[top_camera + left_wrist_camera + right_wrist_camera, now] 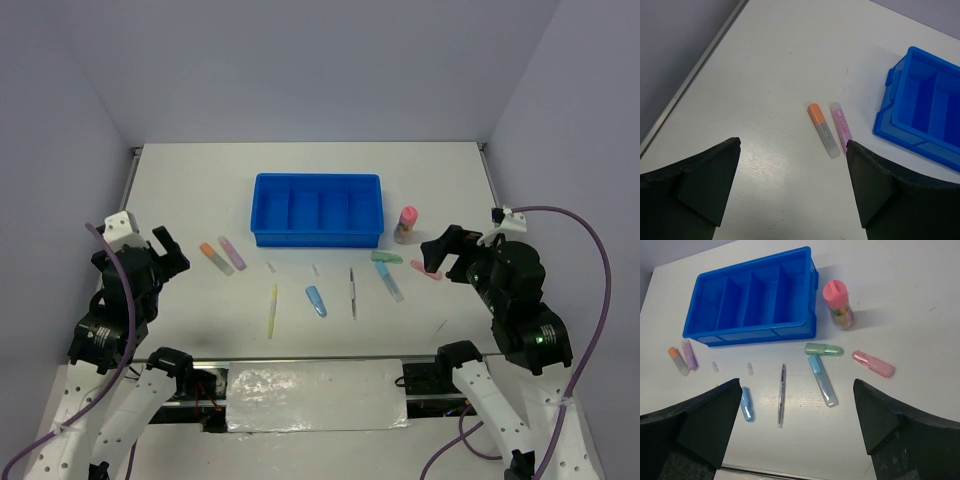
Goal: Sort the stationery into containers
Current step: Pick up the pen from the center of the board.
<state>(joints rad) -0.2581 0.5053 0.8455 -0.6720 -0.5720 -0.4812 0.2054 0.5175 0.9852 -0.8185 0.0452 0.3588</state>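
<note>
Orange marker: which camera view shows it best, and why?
Left wrist: the orange marker lies large and near centre, cap and pale body distinct. Top external shows it tiny; right wrist shows it small at the left edge.

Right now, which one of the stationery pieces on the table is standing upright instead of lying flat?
The pink-capped clear tube, standing just off the right end of the blue plastic tray. All the other pieces lie flat on the table.

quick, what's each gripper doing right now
left gripper: open, holding nothing
right gripper: open, holding nothing
</note>
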